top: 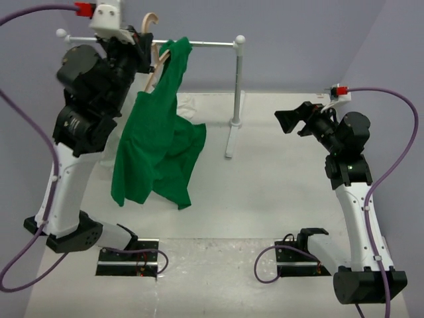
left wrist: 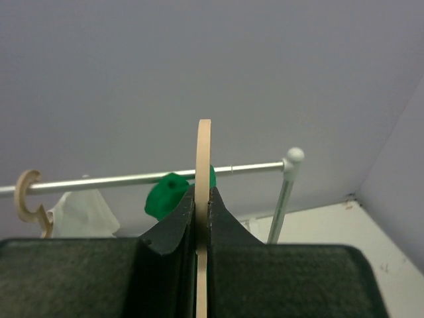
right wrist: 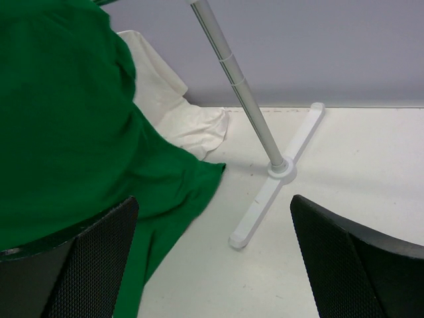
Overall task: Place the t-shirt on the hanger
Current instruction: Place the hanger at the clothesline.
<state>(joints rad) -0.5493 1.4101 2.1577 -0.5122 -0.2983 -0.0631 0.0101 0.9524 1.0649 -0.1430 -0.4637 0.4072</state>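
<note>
Dark fingers of the left gripper [left wrist: 204,222] fill the bottom of the wrist view, pressed together on the thin wooden edge of the hanger [left wrist: 204,152], which stands up edge-on between them. Just beyond those fingers a knob of green shows at the rail [top: 205,44] – the top of the t-shirt [top: 156,152]. From above, the shirt drapes from the hanger below the left fingers and hangs in a long fold, its lower part seeming to spread onto the table [top: 278,192]. Whether both shoulders sit on the frame I cannot tell; the cloth looks bunched to one side.

Off to the left of the fingers a second wooden hook [left wrist: 30,192] sits over the rail with a white shirt [right wrist: 179,112] under it.

The right gripper [right wrist: 213,205] is spread wide and holds nothing, with the green cloth well ahead of its fingers and to their left.

My read: the dressing step is nearly through. Next, the free fingers likely need to tug the loose shoulder square – or the left arm lowers the hook over the rail.
</note>
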